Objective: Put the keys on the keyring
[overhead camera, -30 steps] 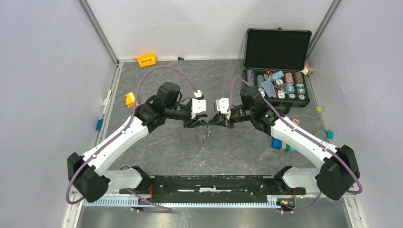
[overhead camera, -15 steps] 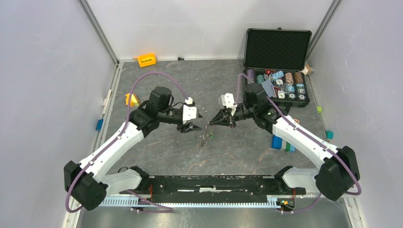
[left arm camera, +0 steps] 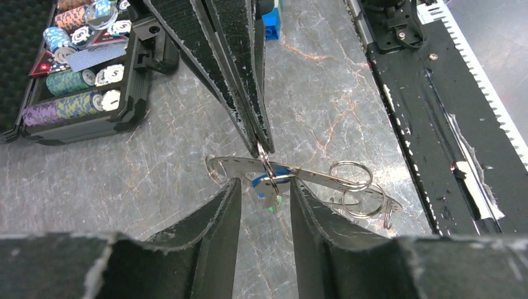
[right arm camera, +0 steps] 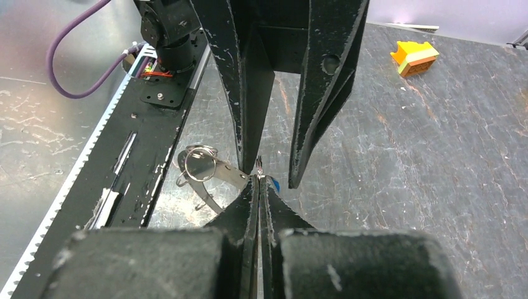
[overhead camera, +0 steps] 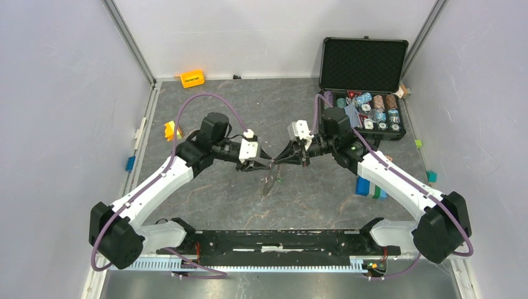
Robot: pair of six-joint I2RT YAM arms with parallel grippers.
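blue, perhaps green, keys [left arm camera: 268, 185] dangling on keyring [left arm camera: 266, 163]

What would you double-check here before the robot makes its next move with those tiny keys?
1. Right gripper holds the keyring: ok, its fingers are shut on the thin wire.
2. Left gripper ready to grasp: ok, its fingers stand apart and hold nothing.
3. Blue key lined up between the left fingers: ok.
4. Blue key threaded on the keyring: cannot tell, the two overlap in both wrist views.
5. Green key located: cannot tell, only a green sliver shows under the blue key.
6. Poker chip case out of the way: ok, it sits off to the side, apart from both grippers.
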